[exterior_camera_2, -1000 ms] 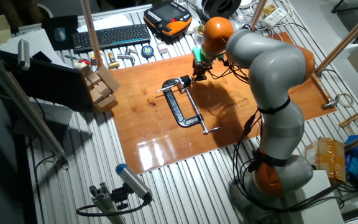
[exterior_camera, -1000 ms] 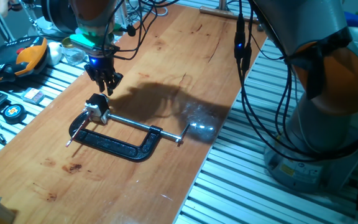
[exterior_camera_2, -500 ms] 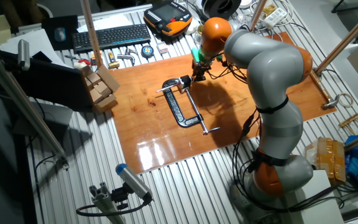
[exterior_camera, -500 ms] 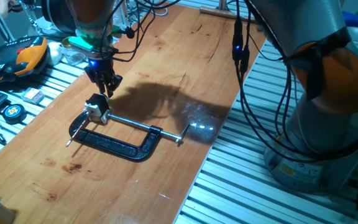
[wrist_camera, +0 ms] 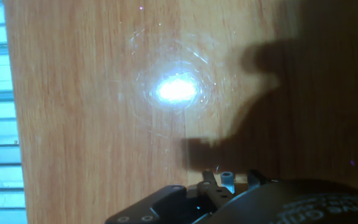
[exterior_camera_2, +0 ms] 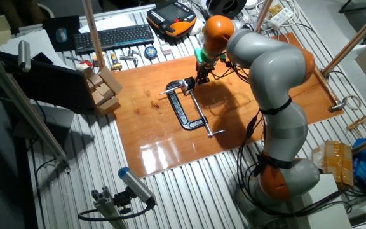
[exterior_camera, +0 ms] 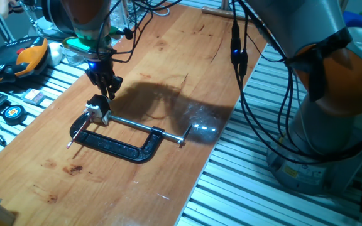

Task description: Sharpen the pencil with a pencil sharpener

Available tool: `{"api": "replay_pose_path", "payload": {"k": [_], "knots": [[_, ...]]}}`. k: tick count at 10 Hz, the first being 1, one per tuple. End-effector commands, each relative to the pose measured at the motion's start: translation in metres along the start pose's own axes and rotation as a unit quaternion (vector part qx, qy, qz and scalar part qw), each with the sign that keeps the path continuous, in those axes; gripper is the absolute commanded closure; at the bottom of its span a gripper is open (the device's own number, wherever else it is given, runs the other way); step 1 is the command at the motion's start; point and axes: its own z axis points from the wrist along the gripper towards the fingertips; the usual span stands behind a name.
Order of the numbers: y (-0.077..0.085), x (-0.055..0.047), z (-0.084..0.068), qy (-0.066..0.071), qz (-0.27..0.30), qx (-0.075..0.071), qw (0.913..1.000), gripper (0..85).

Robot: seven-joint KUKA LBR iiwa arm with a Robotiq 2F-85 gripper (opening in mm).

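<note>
Here pencil sharpener [exterior_camera: 97, 108] sits within C-clamp [exterior_camera: 115, 147].

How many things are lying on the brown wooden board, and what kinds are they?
Clamps: 1, the black C-clamp
Pencil sharpeners: 1, the pencil sharpener held in the clamp
Pencils: 1, the pencil in the sharpener
Total: 3
</note>
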Motion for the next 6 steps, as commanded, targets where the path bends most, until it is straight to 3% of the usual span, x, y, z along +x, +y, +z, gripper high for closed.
{"api": "replay_pose_path", "payload": {"k": [1,4,6], "knots": [[-0.0003,-0.0005,0.0015,-0.001,0.002,0.001,1.0000,51.0],[-0.0001,-0.0004,0.0070,0.005,0.003,0.014,0.9999,51.0],[0.0002,-0.0003,0.0085,0.008,0.005,0.013,0.9999,51.0]]}}
